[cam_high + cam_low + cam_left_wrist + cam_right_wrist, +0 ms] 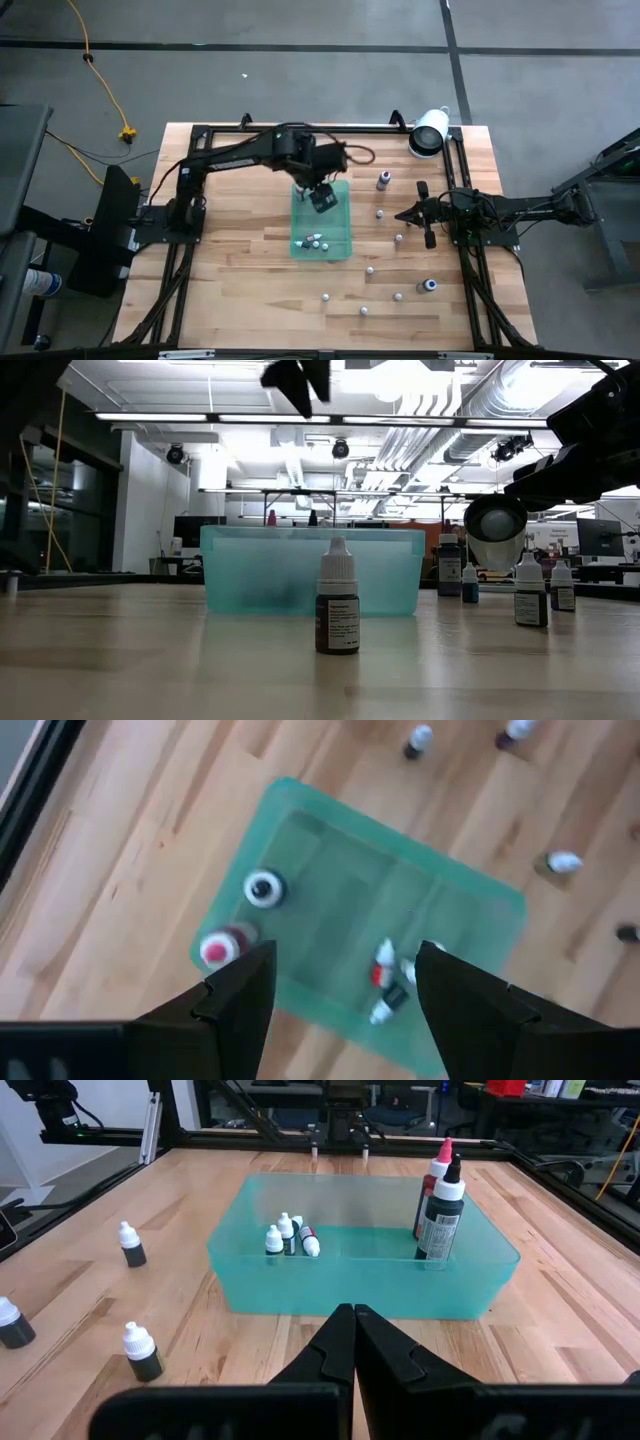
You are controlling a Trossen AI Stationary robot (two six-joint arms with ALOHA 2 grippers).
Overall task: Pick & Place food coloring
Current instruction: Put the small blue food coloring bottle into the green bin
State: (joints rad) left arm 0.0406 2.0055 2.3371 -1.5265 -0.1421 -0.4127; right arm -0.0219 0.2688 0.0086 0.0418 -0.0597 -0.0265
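Note:
The food coloring bottles are partly in the translucent green tray (336,228) and partly scattered on the table to its right and near side. In the tray stand a dark-topped bottle (263,888) and a pink-topped one (218,950); a few small white-capped ones (385,978) lie beside them. One small bottle (338,610) stands upright in front of the tray in the low view. My left gripper (345,985) hovers open above the tray's far half, holding nothing. My right gripper (355,1330) is shut and waits right of the tray, pointing at it.
A large white cylinder (430,131) lies at the far right corner. Loose bottles stand right of the tray (383,180) (399,238) and toward the near edge (326,297) (428,286). The table's left half is bare wood. Black frame rails run along the sides.

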